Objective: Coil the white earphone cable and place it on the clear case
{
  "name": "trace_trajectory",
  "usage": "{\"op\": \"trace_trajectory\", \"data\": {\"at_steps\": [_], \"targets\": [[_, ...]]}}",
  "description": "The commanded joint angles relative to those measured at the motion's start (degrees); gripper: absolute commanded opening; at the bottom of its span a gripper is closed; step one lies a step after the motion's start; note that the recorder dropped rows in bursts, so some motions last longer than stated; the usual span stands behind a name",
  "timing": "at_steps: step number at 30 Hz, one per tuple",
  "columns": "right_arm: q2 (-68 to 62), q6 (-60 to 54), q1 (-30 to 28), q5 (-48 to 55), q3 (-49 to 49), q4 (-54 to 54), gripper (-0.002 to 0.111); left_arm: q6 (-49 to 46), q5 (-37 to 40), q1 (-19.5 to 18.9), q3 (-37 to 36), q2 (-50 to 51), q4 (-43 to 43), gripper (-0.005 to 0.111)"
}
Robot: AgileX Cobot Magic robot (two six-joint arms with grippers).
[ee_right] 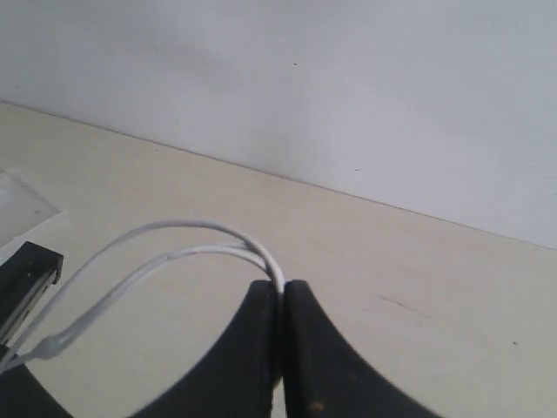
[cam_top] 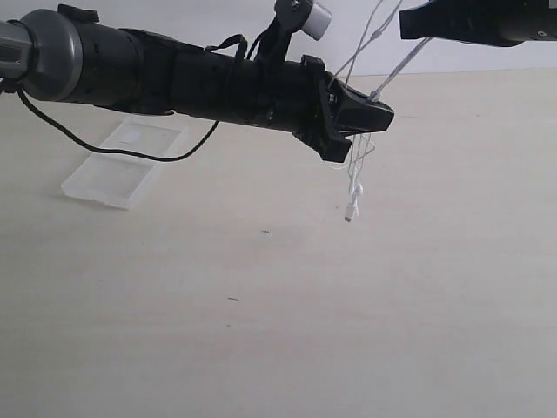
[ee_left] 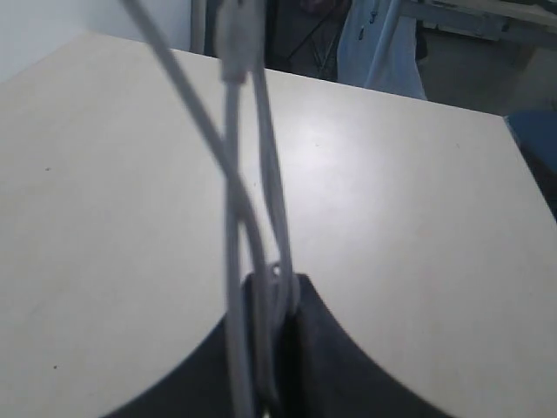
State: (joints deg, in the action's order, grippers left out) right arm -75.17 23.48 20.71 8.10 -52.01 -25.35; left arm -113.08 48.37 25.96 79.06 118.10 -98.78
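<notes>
The white earphone cable [cam_top: 396,71] is stretched in the air between both grippers, well above the table. My left gripper [cam_top: 383,113] is shut on several loops of it [ee_left: 261,287], and an earbud end [cam_top: 352,205] dangles below. My right gripper [ee_right: 282,286] at the top right is shut on the cable [ee_right: 209,228], which arches away toward the left arm. The clear case [cam_top: 126,163] lies flat on the table at the left, partly behind the left arm, apart from both grippers.
The pale table [cam_top: 365,305] stretches wide under both arms. A black wire [cam_top: 130,153] from the left arm hangs over the case. A white wall [ee_right: 348,87] backs the table. The table's far edge [ee_left: 365,87] shows in the left wrist view.
</notes>
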Motion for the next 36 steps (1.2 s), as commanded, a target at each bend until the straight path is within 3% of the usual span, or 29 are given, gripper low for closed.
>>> {"op": "trace_trajectory", "data": {"at_steps": [1, 13, 20, 24, 28, 32, 36], "targets": [[0.37, 0.09, -0.88, -0.43, -0.44, -0.64, 0.0, 0.95, 1.72, -0.27, -0.29, -0.22, 2.06, 0.0], [0.37, 0.18, -0.88, 6.86, -0.44, -5.77, 0.0, 3.24, 1.62, -0.87, -0.29, -1.73, 2.59, 0.0], [0.37, 0.21, -0.88, 11.26, -0.44, -6.41, 0.002, 8.66, 5.93, -2.99, -0.29, -4.14, 2.58, 0.0], [0.26, 0.21, -0.88, 12.05, -0.44, -5.94, 0.013, 10.73, 10.96, -3.76, -0.29, -4.88, 1.88, 0.0], [-0.12, -4.74, -0.88, 12.39, -0.44, 0.23, 0.032, 12.02, 11.22, -3.88, -0.29, -5.61, -0.68, 0.0], [-1.06, -9.28, -0.73, 12.96, -0.44, 4.45, 0.054, 14.38, 9.86, -4.65, -0.29, -5.83, -1.17, 0.0], [-1.21, -9.26, -0.73, 13.09, -0.44, 5.13, 0.063, 17.96, 6.05, -6.31, -0.29, -6.16, -1.17, 0.0]]}}
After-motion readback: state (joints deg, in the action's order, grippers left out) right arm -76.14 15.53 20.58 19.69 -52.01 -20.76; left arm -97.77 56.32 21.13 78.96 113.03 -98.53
